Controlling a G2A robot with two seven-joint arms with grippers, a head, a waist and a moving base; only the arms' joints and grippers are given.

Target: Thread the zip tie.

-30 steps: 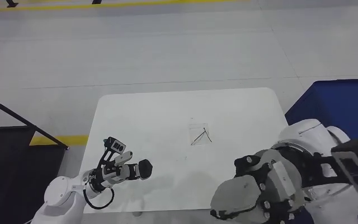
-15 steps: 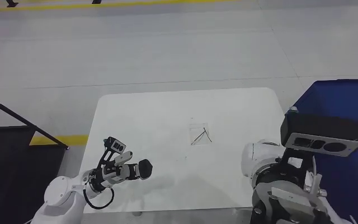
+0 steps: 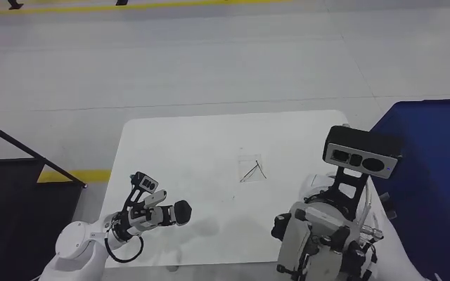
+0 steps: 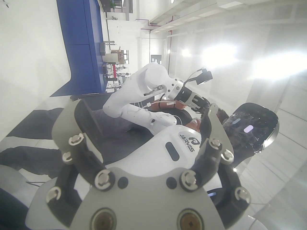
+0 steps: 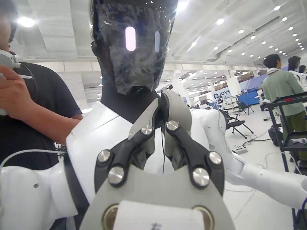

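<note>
White table (image 3: 176,147) carries the zip tie (image 3: 249,172), lying diagonally, nearer the spread, empty left fingers (image 4: 84,130); right fingers (image 5: 177,111) press together.

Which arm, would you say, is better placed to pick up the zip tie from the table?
Probably the left: the left tool is open and well above the left side of the table, with the zip tie lying mid-table. The right tool is shut and raised high under the top camera.
</note>
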